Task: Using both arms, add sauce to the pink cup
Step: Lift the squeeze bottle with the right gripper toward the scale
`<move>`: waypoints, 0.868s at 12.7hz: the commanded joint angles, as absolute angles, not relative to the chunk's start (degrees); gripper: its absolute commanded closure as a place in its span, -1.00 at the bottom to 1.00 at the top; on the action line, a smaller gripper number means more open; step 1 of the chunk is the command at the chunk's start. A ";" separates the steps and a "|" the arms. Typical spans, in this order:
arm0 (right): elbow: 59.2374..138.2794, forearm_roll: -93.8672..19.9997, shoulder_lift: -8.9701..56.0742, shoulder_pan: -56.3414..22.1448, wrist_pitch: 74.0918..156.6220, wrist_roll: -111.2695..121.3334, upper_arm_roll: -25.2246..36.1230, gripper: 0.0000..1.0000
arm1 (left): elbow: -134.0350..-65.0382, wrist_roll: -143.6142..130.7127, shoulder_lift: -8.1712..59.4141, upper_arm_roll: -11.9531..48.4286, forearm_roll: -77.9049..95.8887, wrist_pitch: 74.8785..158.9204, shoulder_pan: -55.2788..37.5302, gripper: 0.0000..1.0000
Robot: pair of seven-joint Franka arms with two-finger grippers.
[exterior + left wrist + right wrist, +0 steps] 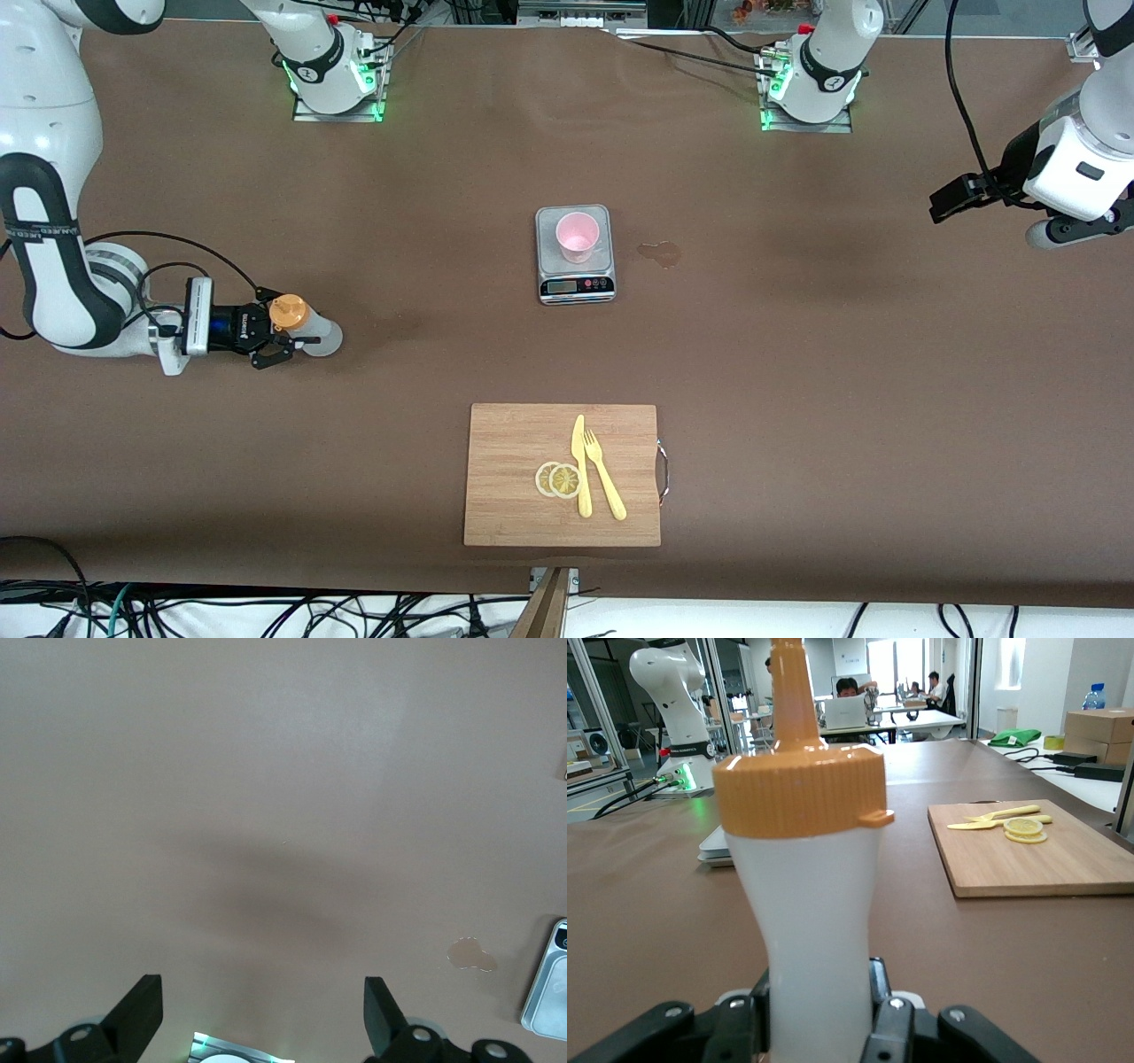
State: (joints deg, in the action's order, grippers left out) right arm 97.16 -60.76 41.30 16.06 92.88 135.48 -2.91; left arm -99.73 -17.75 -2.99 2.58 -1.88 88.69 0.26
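I have the right claw pinched on the waist of the sauce, low at the bench toward the right arm's end, well apart from the scale. In the right wrist view the sauce stands upright between the fingers, its long axis vertical and the orange cap on top, so I judge the grip sound.

The pink cup sits on the scale's grey plate, near the middle of the bench, upright with its mouth open upward. From the held bottle the cup lies toward the left arm's end and a little farther from the front camera. That is the line the carry has to follow, and the nozzle must end up over the rim before I tip it.

The left claw hangs spread wide over bare bench at the left arm's end, waiting; in the left wrist view its fingers stand well apart with nothing between them. It is farther from the cup than the right claw. A brownish stain lies just beside the scale.
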 commanded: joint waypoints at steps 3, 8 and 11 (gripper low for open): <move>98.70 -58.01 33.85 9.42 100.53 124.48 -2.64 0.50 | -99.14 -17.75 -2.99 2.64 -2.29 88.33 1.23 -1.00; 98.88 -57.92 31.74 0.37 112.74 114.90 -2.64 0.50 | -97.39 -17.75 -2.64 2.99 -2.46 88.24 3.08 -1.00; 99.22 -53.98 30.16 -5.26 119.86 105.86 -2.55 0.50 | -95.73 -17.05 -2.37 2.55 -2.20 88.33 4.21 -1.00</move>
